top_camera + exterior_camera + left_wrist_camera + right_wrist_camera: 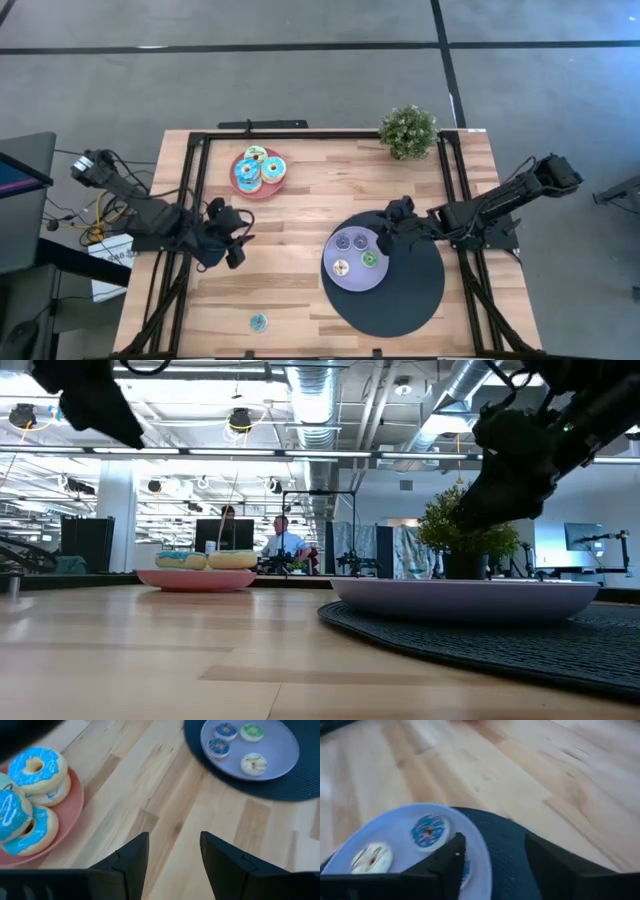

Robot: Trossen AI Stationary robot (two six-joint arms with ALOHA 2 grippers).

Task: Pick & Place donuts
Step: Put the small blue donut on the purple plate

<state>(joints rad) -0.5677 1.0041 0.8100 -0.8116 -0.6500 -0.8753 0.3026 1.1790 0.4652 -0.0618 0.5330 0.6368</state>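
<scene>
I read the right gripper point(385, 240) as positioned over the far-right rim of the round lavender plate point(335, 255), which sits on the round dark woven placemat point(410, 295). In the right wrist view its two dark fingers point(451, 860) stand apart with nothing between them; I see only plate rim and placemat in the gap, so I record this pincer as released and empty.

The lavender plate carries four small iced toy donuts: two blue-iced donuts point(226, 730), one green-iced donut point(252, 731) and one cream-iced donut point(253, 763). They lie close together without stacking.

I read the left gripper point(238, 242) as hovering above bare wooden tabletop point(300, 210), between the two plates and well apart from both. In the left wrist view its fingers point(132, 857) are spread, with only wood visible in the gap; this pincer is also released and holds nothing.

The round pink plate point(243, 192) lies near the far edge of the table. It holds several larger donuts with teal and cream icing point(259, 170), piled and touching.

One small teal donut point(258, 322) lies alone on the wood near the front edge, on the left arm's side.

A small green potted plant point(408, 130) stands at the far edge, towards the right arm's side.
</scene>
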